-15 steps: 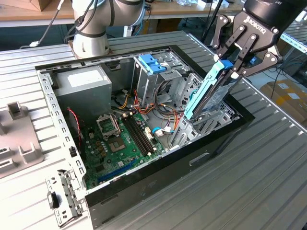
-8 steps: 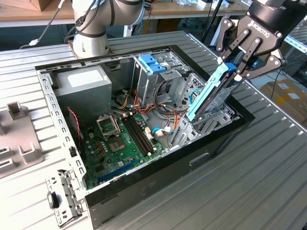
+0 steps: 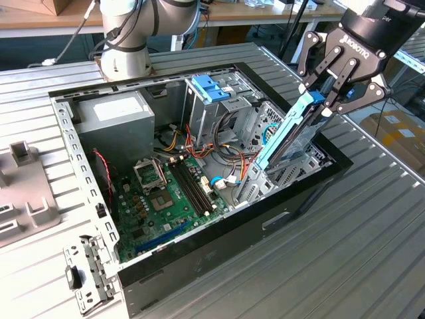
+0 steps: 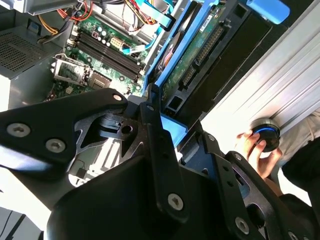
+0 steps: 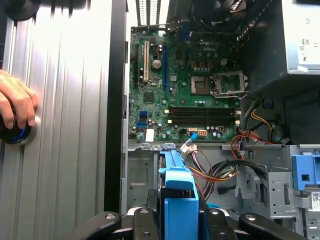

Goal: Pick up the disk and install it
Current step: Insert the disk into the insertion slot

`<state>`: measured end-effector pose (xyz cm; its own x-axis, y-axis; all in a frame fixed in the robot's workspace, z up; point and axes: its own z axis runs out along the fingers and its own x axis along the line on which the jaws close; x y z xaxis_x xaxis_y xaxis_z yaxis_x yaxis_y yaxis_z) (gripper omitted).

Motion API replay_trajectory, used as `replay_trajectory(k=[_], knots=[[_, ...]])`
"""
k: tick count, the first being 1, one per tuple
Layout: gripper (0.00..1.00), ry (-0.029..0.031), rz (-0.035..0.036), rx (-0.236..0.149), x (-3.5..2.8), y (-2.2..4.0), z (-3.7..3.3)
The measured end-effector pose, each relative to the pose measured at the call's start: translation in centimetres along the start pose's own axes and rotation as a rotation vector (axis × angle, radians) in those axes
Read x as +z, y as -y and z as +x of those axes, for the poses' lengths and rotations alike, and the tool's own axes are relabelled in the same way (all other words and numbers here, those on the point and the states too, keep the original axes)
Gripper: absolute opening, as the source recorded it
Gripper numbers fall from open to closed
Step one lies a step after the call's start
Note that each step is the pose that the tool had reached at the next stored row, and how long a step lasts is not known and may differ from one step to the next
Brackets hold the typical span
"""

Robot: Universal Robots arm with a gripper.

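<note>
Ribbed grey metal table point(image 3: 372, 219) is carrying an open computer case point(image 3: 219, 226) lying on its side, and I am reaching over the case's corner at the exterior view's right. I am angling my wrist down from above and tilting it toward the case. My gripper point(image 3: 327, 100) is pinching the disk point(image 3: 285, 136) by its upper end, with the black fingers point(image 3: 345, 80) pressing on the blue carrier from both sides. The disk is leaning steeply, its top toward the exterior view's right and its lower end dipping into the metal drive cage point(image 3: 295, 166) at that corner. I cannot tell whether it is touching the cage floor. In the second wrist view the disk point(image 4: 200, 45) is showing its dark body and green circuit side inside the bright blue frame, with a blue tab at the far end. In the first wrist view its blue carrier point(image 5: 177, 200) is sitting between my fingers. Orange and black cables point(image 3: 226, 156) are looping just beside the cage, between it and the green motherboard point(image 3: 166, 199). Farther into the case, a paler blue bracket point(image 3: 211, 88) is standing on another cage, and the grey power supply point(image 3: 116, 116) is filling the back corner. Outside the case, a person's hand point(image 5: 17, 102) is resting on a round knob point(image 4: 265, 137) on the table, and a loose metal bracket point(image 3: 86, 272) is lying near the opposite end.
</note>
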<state>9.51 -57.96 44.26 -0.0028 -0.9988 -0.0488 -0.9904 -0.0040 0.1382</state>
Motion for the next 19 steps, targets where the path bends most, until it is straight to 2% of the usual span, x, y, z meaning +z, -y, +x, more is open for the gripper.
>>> replay_trajectory(k=[9,19], knots=[[0.37,0.0,0.0,0.0,0.75,-0.05,0.04],[0.37,-0.0001,0.0,0.0,1.2,-0.01,0.07]])
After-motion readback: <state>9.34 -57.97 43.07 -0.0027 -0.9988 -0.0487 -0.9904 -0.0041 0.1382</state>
